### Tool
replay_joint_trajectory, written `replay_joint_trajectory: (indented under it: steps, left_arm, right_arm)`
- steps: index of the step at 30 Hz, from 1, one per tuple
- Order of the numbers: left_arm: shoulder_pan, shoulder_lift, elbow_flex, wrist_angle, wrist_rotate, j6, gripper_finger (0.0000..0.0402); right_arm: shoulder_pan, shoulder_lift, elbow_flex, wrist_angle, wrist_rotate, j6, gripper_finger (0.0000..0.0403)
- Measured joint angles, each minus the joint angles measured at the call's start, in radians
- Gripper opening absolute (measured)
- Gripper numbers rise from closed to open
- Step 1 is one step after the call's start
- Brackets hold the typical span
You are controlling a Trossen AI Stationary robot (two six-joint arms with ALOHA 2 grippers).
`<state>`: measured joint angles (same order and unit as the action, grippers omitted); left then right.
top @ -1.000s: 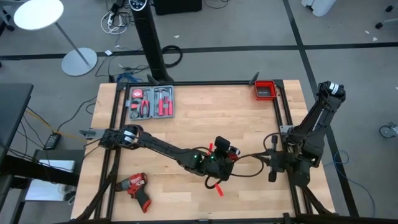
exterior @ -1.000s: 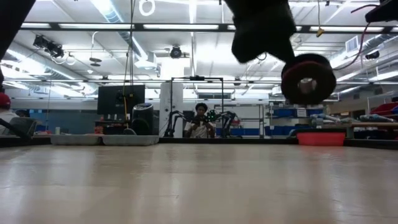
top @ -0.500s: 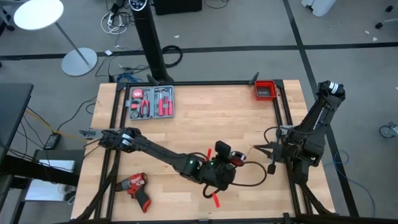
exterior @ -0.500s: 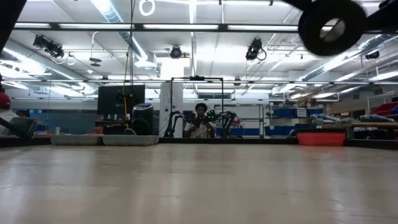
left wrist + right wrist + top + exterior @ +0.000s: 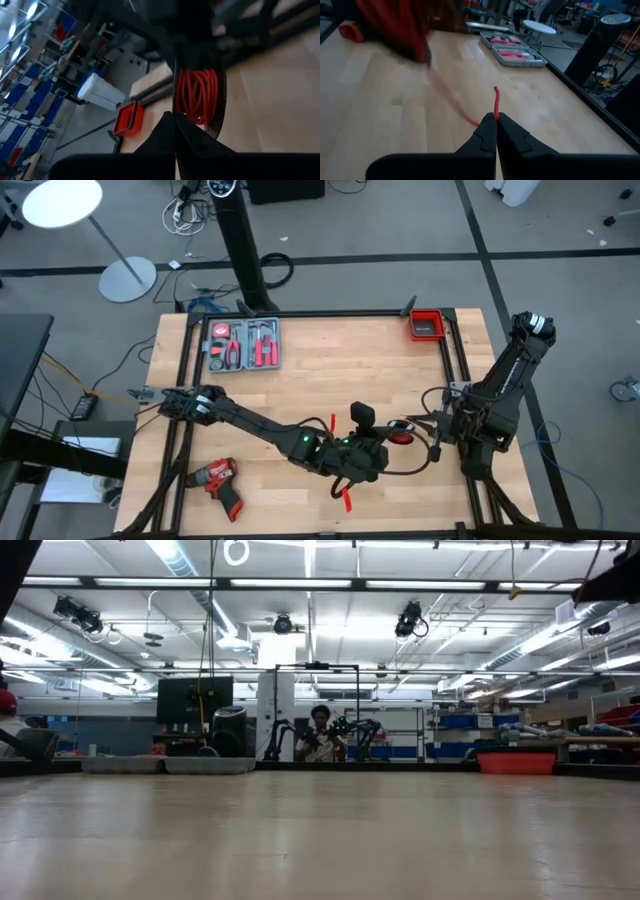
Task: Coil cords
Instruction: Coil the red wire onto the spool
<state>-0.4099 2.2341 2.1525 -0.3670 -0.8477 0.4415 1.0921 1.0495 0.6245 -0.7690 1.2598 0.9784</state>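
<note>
Since a moment ago the left end effector has swung toward the right end effector, both clamped shut, the left on a spool of red wire and the right pinching the wire's free end above the surface.

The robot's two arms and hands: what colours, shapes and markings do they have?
Both arms are dark, slim and jointed. The left arm has small green lights near its wrist; the right arm ends its far joint in a pale ring. Each hand, left hand and right hand, has two black tapered fingers.
</note>
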Motion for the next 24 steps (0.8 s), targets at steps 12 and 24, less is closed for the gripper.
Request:
replay_joint_trajectory:
  steps: [12, 24]
  left_arm:
    - [0.029, 0.000, 0.000, 0.221, 0.001, -0.001, 0.0000]
    - [0.074, 0.000, 0.000, 0.419, -0.019, -0.002, 0.0000]
  right_arm:
    - [-0.003, 0.071, -0.021, 0.125, 0.061, 0.001, 0.0000]
    - [-0.011, 0.094, -0.021, 0.273, 0.126, -0.087, 0.0000]
